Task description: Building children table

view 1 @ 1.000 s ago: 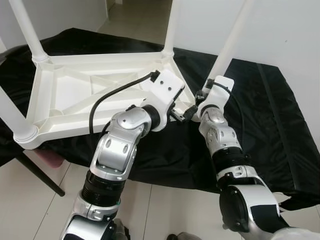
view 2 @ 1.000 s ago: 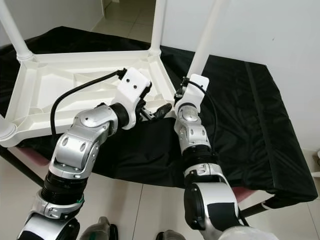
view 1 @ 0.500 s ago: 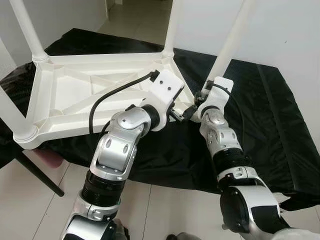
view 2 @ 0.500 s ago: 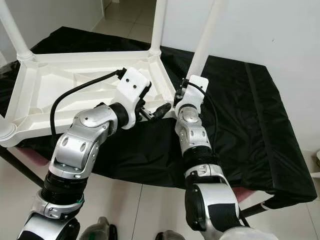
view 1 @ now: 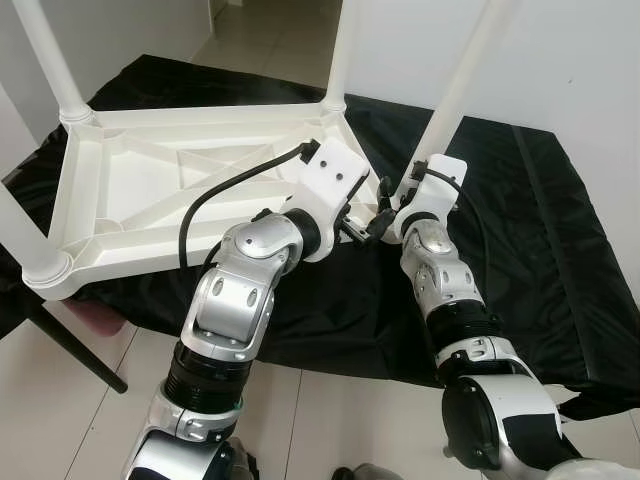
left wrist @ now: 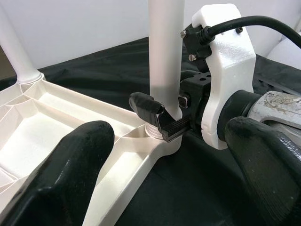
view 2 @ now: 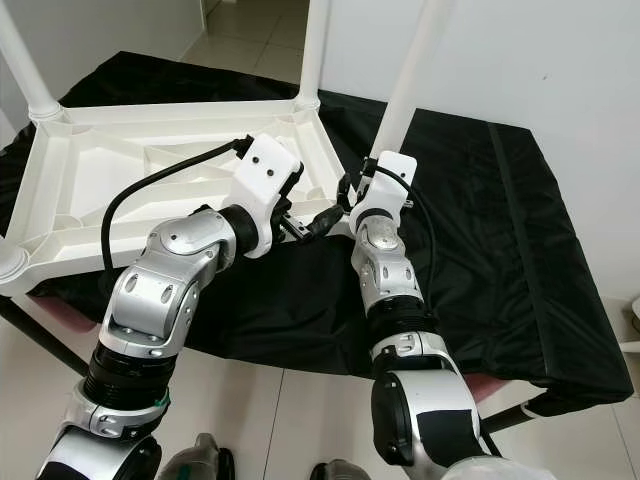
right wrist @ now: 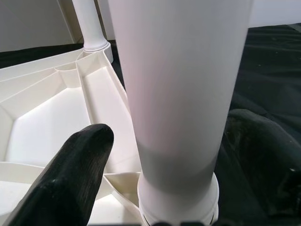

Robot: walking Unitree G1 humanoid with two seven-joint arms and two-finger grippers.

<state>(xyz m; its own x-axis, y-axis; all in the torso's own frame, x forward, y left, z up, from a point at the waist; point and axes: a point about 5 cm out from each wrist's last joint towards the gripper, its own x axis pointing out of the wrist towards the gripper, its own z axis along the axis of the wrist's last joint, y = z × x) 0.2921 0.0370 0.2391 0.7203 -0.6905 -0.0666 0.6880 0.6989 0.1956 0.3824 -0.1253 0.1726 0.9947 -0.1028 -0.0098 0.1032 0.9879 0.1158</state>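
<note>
I have the right hand (left wrist: pixel 157 117) open around the leg (left wrist: pixel 165 56) just above its socket in the upturned tabletop (view 1: pixel 150 190), left hand (view 1: pixel 365 232) released beside it; I'd twist squarely, keeping the leg plumb

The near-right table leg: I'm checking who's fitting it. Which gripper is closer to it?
The right gripper: its fingers straddle the base of the leg, right at its socket. The left gripper hovers open just beside it, not touching the leg.

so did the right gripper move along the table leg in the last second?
Yes, slightly: the right gripper crept toward the white table frame, around the leg base, judged against the black cloth.
</note>
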